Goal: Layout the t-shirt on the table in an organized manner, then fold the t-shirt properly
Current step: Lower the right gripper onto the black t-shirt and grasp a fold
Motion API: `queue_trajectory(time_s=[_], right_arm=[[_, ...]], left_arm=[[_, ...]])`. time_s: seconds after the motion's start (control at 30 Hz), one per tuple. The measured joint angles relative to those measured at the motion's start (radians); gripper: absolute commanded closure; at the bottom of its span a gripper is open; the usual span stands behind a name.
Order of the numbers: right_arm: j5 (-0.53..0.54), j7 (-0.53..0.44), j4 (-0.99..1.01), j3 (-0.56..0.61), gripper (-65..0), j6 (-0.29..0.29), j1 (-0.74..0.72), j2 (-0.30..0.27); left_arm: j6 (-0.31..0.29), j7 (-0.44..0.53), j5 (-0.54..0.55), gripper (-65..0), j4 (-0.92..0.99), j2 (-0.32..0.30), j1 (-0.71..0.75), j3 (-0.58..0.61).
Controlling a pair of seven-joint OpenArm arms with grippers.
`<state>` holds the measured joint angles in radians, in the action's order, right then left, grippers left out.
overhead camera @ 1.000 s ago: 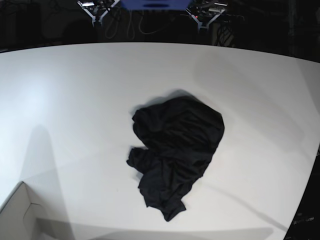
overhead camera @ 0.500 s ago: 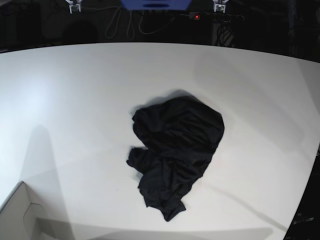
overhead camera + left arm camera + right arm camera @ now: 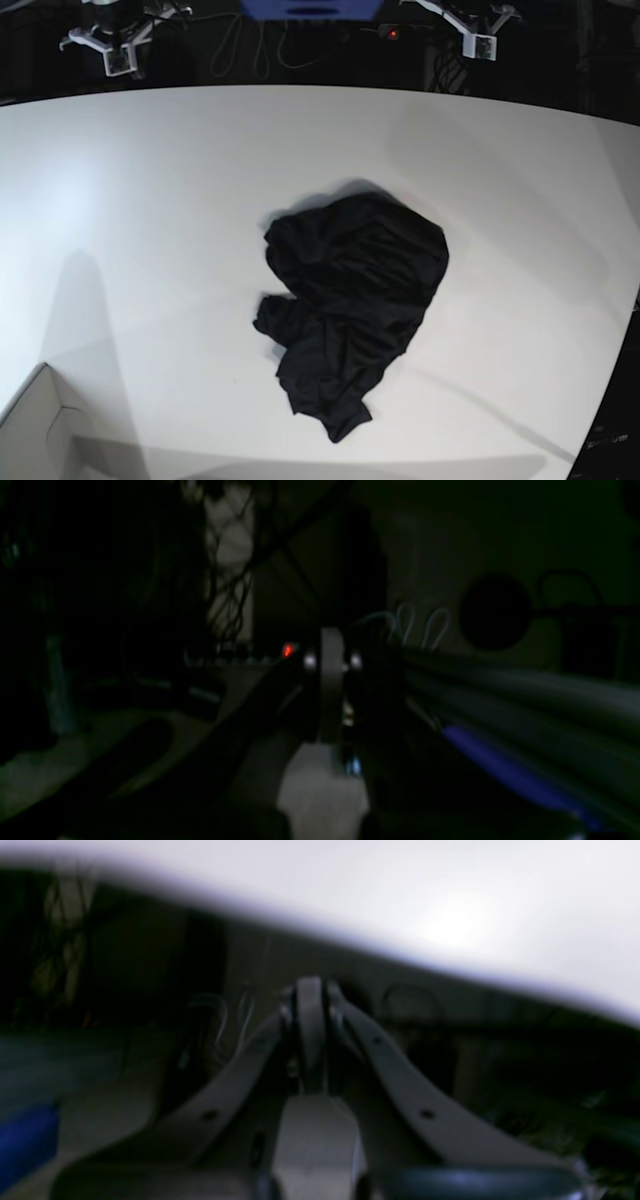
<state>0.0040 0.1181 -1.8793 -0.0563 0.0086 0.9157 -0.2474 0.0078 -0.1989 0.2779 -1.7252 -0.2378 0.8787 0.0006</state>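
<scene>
T-shirt work hasn't begun as far as my grippers go. My left gripper (image 3: 331,652) has its fingers pressed flat together with nothing between them; in its wrist view they point off into a dark space behind the rig, where I can make out a small red light (image 3: 287,650), loops of cable (image 3: 422,625) and a blue bar (image 3: 505,770) at lower right. My right gripper (image 3: 310,995) is likewise pinched closed on nothing, and its wrist view, badly blurred, catches the curved edge of the table (image 3: 450,905) running across the top of the picture.

From the base view I see both grippers at the far edge of the scene, beyond the table's rim: the right gripper (image 3: 115,58) at upper left, the left gripper (image 3: 478,44) at upper right, both well apart from the garment.

The t-shirt (image 3: 350,300) lies crumpled in a black heap near the middle of the table (image 3: 150,200), bunched into a rounded mass at the far end and trailing to a narrower twisted tail toward me. A white cardboard box corner (image 3: 40,430) sits at the near left, well clear of the cloth.
</scene>
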Motion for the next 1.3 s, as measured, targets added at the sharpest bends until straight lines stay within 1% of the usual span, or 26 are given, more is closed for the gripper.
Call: queue_trajectory(time_s=[0.07,0.1,0.17,0.23,0.3,0.37,0.4,0.43,0.5,0.53,0.6,0.63,0.67,0.7,0.77,0.8,0.83,0.87,0.93,1.03,1.13,1.2,1.3], right_arm=[[0.000,0.002,-0.084,0.003,0.0,0.001,-0.003,-0.002],[0.000,0.024,-0.118,0.006,0.0,-0.001,-0.006,-0.001],[0.001,0.023,-0.148,0.013,0.0,-0.001,-0.029,0.001],[0.001,0.052,-0.140,0.042,0.0,-0.001,-0.090,0.007],[0.001,0.058,-0.139,0.092,0.0,-0.002,-0.163,0.014],[0.002,0.063,-0.141,0.128,0.0,-0.002,-0.235,0.033],[0.001,0.076,-0.142,0.153,0.0,-0.002,-0.269,0.042],[-0.003,0.102,-0.141,0.181,-0.2,-0.014,-0.304,0.060],[0.005,0.159,-0.141,0.257,-5.4,-0.002,-0.385,0.077],[0.003,0.186,-0.141,0.295,-8.2,0.007,-0.426,0.077],[0.001,0.254,-0.140,0.373,-15.2,0.002,-0.520,0.071],[-0.004,0.289,-0.141,0.411,-18.6,-0.005,-0.565,0.069],[-0.001,0.318,-0.141,0.446,-21.1,-0.005,-0.602,0.076],[-0.006,0.353,-0.140,0.472,-24.0,-0.005,-0.631,0.097],[0.003,0.384,-0.131,0.497,-27.1,-0.003,-0.680,0.151],[0.004,0.396,-0.117,0.503,-28.0,-0.004,-0.703,0.165],[-0.001,0.427,-0.089,0.509,-28.5,-0.005,-0.736,0.179],[-0.006,0.451,-0.051,0.515,-28.6,-0.005,-0.771,0.190],[-0.006,0.452,0.008,0.533,-28.7,-0.005,-0.822,0.204],[-0.002,0.442,0.129,0.553,-28.7,-0.004,-0.907,0.232],[-0.002,0.460,0.261,0.555,-28.7,-0.004,-0.998,0.253],[-0.006,0.451,0.309,0.552,-28.7,-0.005,-1.043,0.270],[-0.002,0.445,0.399,0.555,-28.5,-0.005,-1.106,0.309]], left_arm=[[-0.001,0.004,0.004,-0.1,-0.068,-0.001,0.018,-0.001],[-0.001,0.003,0.003,-0.1,-0.103,0.000,0.027,0.000],[-0.007,-0.004,0.006,-0.1,-0.168,0.000,0.039,0.000],[-0.004,0.000,0.006,-0.1,-0.208,0.000,0.035,-0.006],[-0.008,-0.001,0.005,-0.1,-0.226,0.006,0.028,-0.047],[0.000,-0.001,0.004,-0.3,-0.227,0.011,0.021,-0.080],[0.003,-0.001,0.005,-0.4,-0.227,0.019,0.018,-0.087],[0.003,-0.005,0.018,-0.4,-0.227,0.028,0.010,-0.089],[-0.018,-0.007,0.060,-0.6,-0.226,0.035,-0.005,-0.104],[-0.016,-0.008,0.082,-1.3,-0.227,0.035,-0.008,-0.118],[-0.001,-0.040,0.142,-6.3,-0.227,0.029,-0.010,-0.145],[0.000,-0.090,0.192,-10.9,-0.228,0.022,-0.013,-0.157],[-0.001,-0.126,0.219,-14.9,-0.231,0.026,-0.018,-0.171],[-0.005,-0.158,0.265,-19.5,-0.233,0.034,-0.030,-0.193],[-0.007,-0.203,0.319,-26.3,-0.239,0.038,-0.055,-0.244],[-0.008,-0.218,0.329,-28.4,-0.240,0.035,-0.063,-0.262],[-0.008,-0.243,0.357,-29.9,-0.240,0.033,-0.073,-0.282],[-0.008,-0.248,0.367,-30.3,-0.240,0.032,-0.076,-0.297],[-0.008,-0.273,0.393,-30.3,-0.240,0.033,-0.077,-0.325],[-0.008,-0.270,0.412,-30.3,-0.240,0.035,-0.080,-0.347],[-0.008,-0.273,0.414,-30.3,-0.240,0.036,-0.076,-0.366],[-0.008,-0.272,0.414,-30.3,-0.240,0.033,-0.076,-0.378],[-0.008,-0.273,0.415,-30.3,-0.240,0.036,-0.073,-0.405]])
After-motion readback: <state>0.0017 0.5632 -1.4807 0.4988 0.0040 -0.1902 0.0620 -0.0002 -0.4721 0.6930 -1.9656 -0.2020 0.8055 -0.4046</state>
